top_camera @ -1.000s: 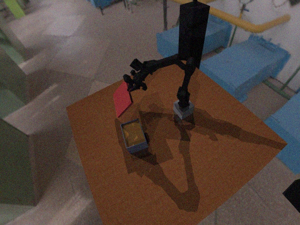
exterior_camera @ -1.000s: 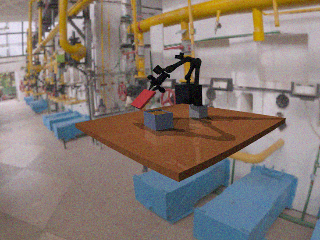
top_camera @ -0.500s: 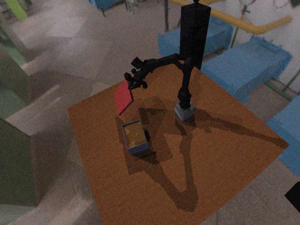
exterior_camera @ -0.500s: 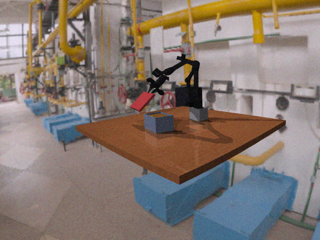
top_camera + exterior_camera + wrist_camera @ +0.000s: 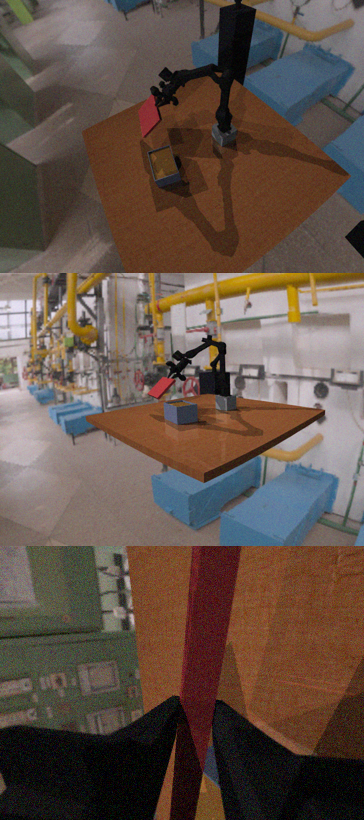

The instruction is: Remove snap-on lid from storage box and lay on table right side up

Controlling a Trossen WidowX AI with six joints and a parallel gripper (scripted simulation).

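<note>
Your black gripper [image 5: 160, 101] is clamped on one edge of the flat red snap-on lid [image 5: 148, 115], held tilted in the air over the brown table [image 5: 264, 188], far-left of the open blue storage box [image 5: 164, 179]; the wrist view shows the lid [image 5: 205, 661] edge-on, its far end cut off.

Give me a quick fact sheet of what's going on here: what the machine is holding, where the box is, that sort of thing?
arm: one black arm on a grey base at the back of the table
gripper: jaws shut on the red lid, pinching one edge
red lid: in the air, tilted steeply, hanging near the table's edge, clear of the box
storage box: blue, open on top, yellowish contents showing, standing on the table
table: brown top; lid not yet laid on it
task state: lid is off; setting it flat remains
</note>
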